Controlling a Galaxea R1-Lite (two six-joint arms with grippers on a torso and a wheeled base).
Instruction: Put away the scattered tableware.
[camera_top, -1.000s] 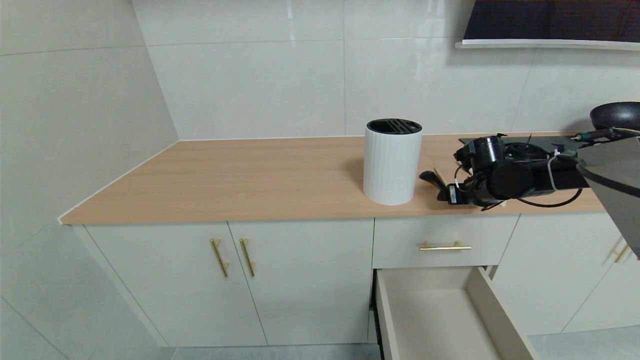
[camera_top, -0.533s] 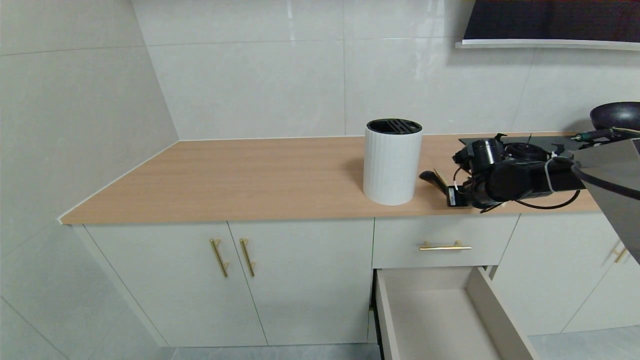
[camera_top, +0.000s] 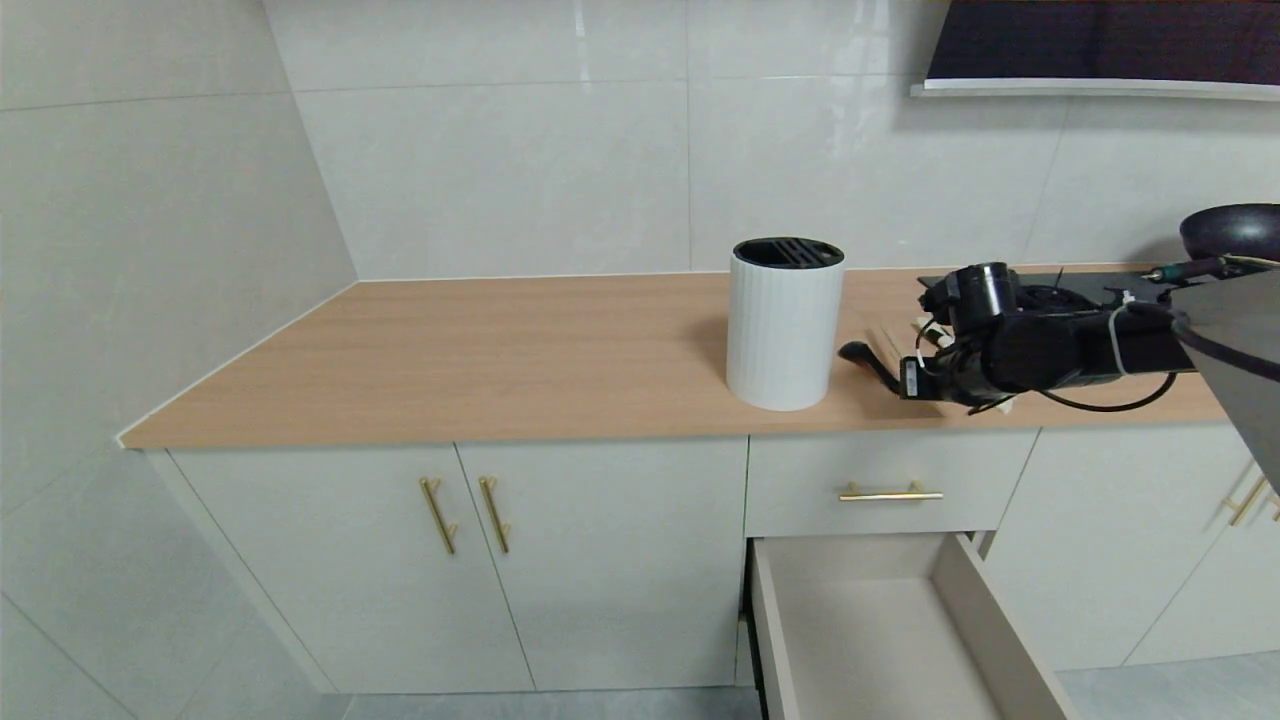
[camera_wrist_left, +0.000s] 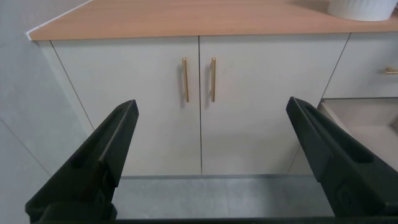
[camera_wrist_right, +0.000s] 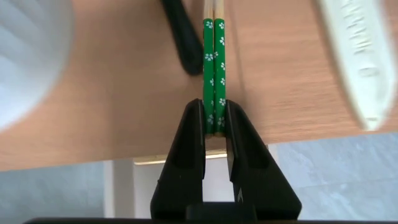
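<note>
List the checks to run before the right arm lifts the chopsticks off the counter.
1. Grip: right gripper shut on both chopsticks, green ends pinched: ok.
2. Alignment: chopsticks parallel, side by side: ok.
3. Clearance: black utensil lies close alongside the chopsticks, touching or not: cannot tell.
4. Target: white holder upright, slotted top unobstructed: ok.
5. Alternative: drawer pulled out: ok.
6. Other arm: left gripper open, facing the cabinet doors, out of the way: ok.

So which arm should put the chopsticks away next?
Right: the right tool is shut on the chopsticks beside the holder; the left tool hangs open, low before the cabinet doors.
</note>
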